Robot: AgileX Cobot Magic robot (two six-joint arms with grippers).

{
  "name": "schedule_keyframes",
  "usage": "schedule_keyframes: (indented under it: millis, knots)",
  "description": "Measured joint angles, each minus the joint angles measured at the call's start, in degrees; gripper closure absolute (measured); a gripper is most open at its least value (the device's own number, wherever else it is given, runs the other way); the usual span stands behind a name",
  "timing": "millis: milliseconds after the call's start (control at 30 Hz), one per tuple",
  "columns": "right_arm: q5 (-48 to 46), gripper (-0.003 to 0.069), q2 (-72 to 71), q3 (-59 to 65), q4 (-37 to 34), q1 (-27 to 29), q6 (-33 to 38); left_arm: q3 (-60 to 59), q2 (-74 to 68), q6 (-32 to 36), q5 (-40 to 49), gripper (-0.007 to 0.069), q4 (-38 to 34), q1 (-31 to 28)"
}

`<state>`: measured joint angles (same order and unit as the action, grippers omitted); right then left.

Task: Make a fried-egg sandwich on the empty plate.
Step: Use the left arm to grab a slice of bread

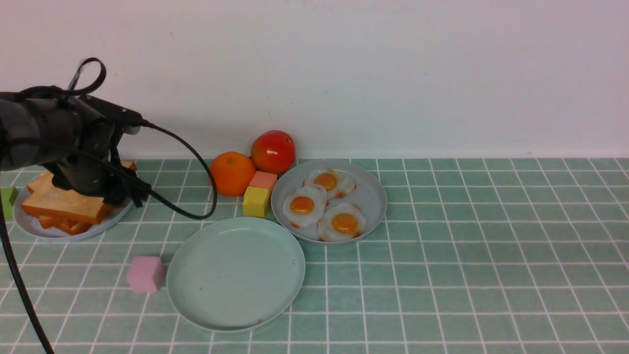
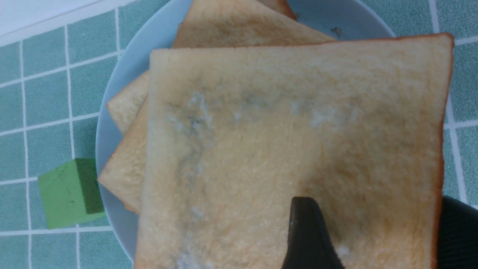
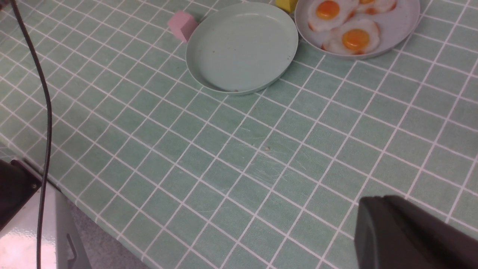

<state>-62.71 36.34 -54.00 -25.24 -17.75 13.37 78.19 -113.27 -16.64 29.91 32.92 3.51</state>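
Observation:
The empty plate point(image 1: 236, 273), pale mint green, sits at the table's middle front; it also shows in the right wrist view point(image 3: 242, 46). Several toast slices point(image 1: 59, 206) are stacked on a grey-blue plate point(image 1: 34, 227) at far left. Three fried eggs point(image 1: 302, 205) lie on a second grey-blue plate point(image 1: 371, 196). My left gripper point(image 2: 373, 213) is down on the top toast slice point(image 2: 261, 130), jaws apart: one finger point(image 2: 306, 231) rests on its face, the other point(image 2: 459, 231) sits just outside its crust edge. My right gripper point(image 3: 377, 200) is shut and empty above bare tiles, out of the front view.
An orange point(image 1: 232, 173) and a tomato point(image 1: 273, 151) stand at the back, with a salmon cube point(image 1: 263, 181) and a yellow cube point(image 1: 256, 201) before them. A pink cube point(image 1: 145, 274) sits beside the mint plate. A green cube point(image 2: 71, 192) touches the toast plate.

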Motion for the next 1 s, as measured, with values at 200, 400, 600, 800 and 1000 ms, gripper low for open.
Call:
schedule_keyframes:
  millis: [200, 400, 600, 800, 1000]
  knots:
    - [0.13, 0.0627, 0.00, 0.00, -0.56, 0.00, 0.00, 0.00, -0.35, 0.00, 0.24, 0.0232, 0.21, 0.00]
    - [0.56, 0.0627, 0.00, 0.00, -0.72, 0.00, 0.00, 0.18, -0.42, 0.00, 0.65, 0.0367, 0.22, 0.00]
    - [0.67, 0.0623, 0.00, 0.00, -0.79, 0.00, 0.60, 0.18, 0.66, 0.00, 0.72, 0.0449, -0.16, 0.00]
    - [0.69, 0.0620, 0.00, 0.00, -1.09, 0.00, 1.30, 0.18, 3.91, 0.00, 1.83, 0.0553, -1.22, 0.00]
    - [0.80, 0.0616, 0.00, 0.00, -1.20, 0.00, 1.52, 0.06, 7.38, 0.00, 3.93, 0.0553, -2.14, 0.06]
